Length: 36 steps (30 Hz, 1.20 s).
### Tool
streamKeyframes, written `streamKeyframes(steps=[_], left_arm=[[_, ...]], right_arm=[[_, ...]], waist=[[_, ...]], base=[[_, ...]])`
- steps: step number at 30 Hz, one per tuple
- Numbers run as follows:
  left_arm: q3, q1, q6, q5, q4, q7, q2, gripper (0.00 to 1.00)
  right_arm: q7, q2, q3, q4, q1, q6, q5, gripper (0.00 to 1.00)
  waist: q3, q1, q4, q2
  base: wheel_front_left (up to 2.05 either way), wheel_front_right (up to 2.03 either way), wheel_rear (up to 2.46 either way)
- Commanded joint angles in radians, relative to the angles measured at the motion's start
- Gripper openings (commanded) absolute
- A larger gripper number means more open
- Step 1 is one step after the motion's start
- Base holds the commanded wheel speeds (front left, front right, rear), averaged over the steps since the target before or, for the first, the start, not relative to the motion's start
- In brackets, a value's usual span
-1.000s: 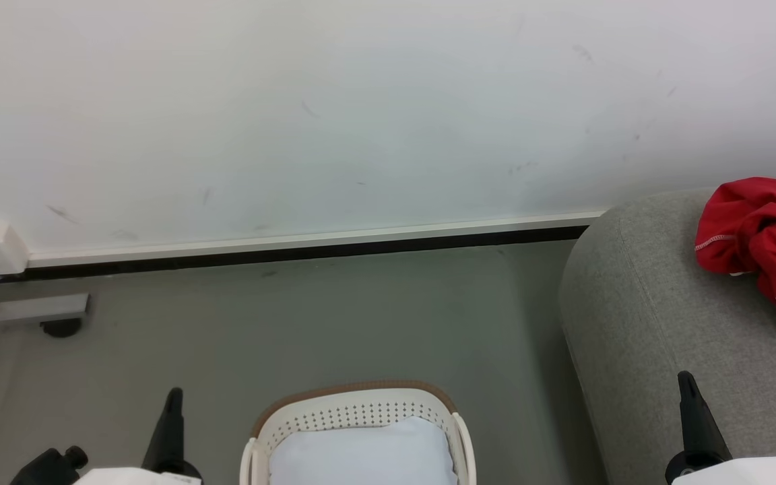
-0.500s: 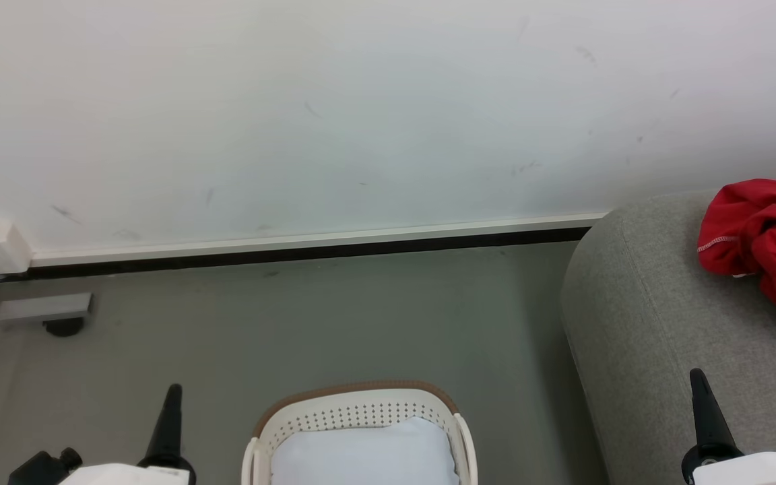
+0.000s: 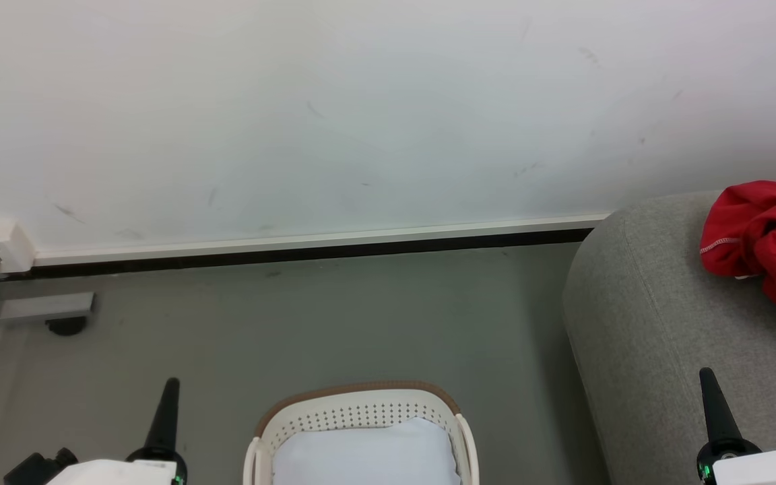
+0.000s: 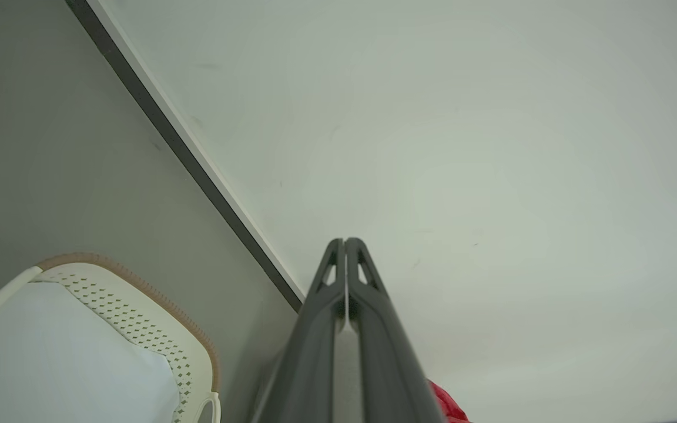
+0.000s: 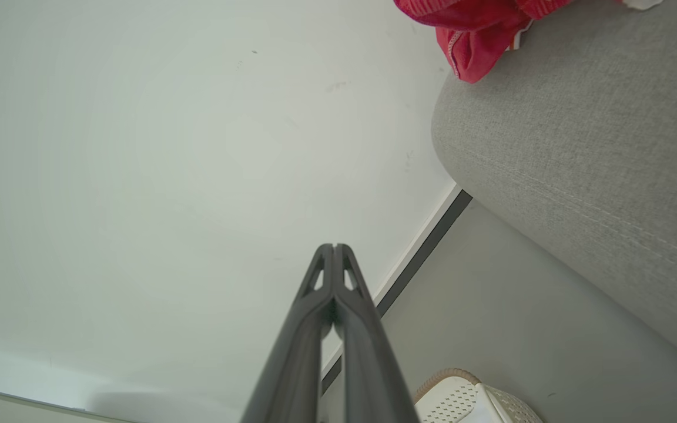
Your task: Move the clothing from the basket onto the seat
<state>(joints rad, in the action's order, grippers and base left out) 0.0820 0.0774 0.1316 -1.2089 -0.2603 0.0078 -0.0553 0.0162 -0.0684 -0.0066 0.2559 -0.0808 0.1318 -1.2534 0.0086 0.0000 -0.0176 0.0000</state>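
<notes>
Clothing (image 3: 762, 236): heaped on the seat (image 3: 644, 323) at 3 o'clock, probably whole though cropped, basket (image 3: 361, 407) at 6 o'clock holding pale cloth (image 3: 368, 451); left gripper (image 4: 345, 242) and right gripper (image 5: 335, 247), jaws together, empty, which we should park clear of it.

The head camera looks forward and down at the wall (image 3: 361, 121), floor (image 3: 334, 316), basket (image 3: 361, 409) and seat (image 3: 644, 323). Each wrist camera looks along its own fingers, left hand (image 4: 345, 242) and right hand (image 5: 335, 245), toward that wall. Both catch the basket and red garment (image 5: 473, 35).
</notes>
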Motion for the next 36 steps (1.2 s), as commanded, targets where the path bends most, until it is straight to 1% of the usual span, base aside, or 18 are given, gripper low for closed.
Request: streamKeyframes(steps=[1,18,36], left_arm=[[0.005,0.018,-0.001,-0.028,0.01,0.008,-0.003,0.0],[0.017,0.026,-0.001,-0.177,0.013,0.046,0.0,0.0],[0.027,0.031,-0.001,-0.304,0.015,0.081,0.002,0.0]], right_arm=[[-0.008,-0.008,-0.008,-0.012,-0.022,-0.001,-0.027,0.0],[-0.05,-0.005,-0.039,-0.013,-0.025,-0.001,-0.166,0.0],[-0.087,-0.001,-0.067,-0.014,-0.027,-0.002,-0.286,0.0]], waist=[[0.0,0.0,0.001,0.0],[-0.002,0.0,0.006,0.0],[-0.004,0.0,0.012,0.0]], base=[[0.0,0.0,0.0],[0.0,0.0,0.0],[0.0,0.0,0.0]])
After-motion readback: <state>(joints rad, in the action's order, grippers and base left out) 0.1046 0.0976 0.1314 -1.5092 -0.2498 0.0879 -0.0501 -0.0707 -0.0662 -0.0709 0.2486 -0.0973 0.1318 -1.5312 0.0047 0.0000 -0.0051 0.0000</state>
